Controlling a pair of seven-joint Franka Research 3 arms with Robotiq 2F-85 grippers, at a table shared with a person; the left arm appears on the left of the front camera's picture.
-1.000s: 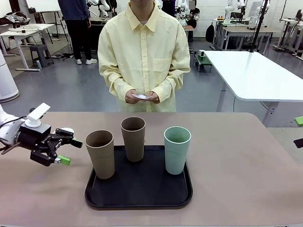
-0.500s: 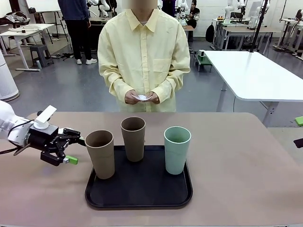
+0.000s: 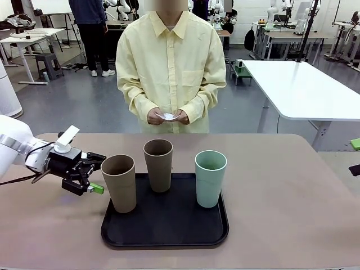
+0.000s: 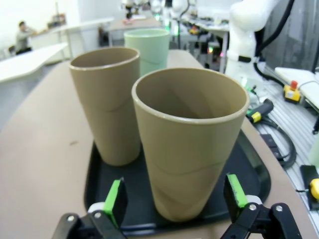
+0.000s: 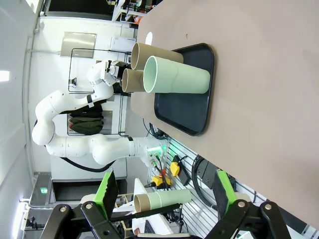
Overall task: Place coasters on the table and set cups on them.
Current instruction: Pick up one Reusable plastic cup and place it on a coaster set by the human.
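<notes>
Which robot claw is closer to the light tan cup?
Left. The left gripper is open just off the left side of the tall light tan handleless cup, pointing at it. The right gripper, also open, is far off, past the black tray.

The white, rounded left arm (image 3: 12, 140) carries a thin dark cable (image 3: 22, 178) and ends in a black left gripper (image 3: 98, 172) with green pads (image 4: 115, 196) and silver screws (image 4: 67, 218), while the person (image 3: 169, 34) wears a pale yellow, long-sleeved, collared shirt (image 3: 169, 73).

Light tan cup (image 3: 118, 183), darker brown cup (image 3: 158, 165), pale mint green cup (image 3: 210, 178), matte black tray (image 3: 169, 228), beige-brown table (image 3: 281, 197), white coasters (image 3: 167, 116), pale yellow shirt (image 3: 169, 62).
</notes>
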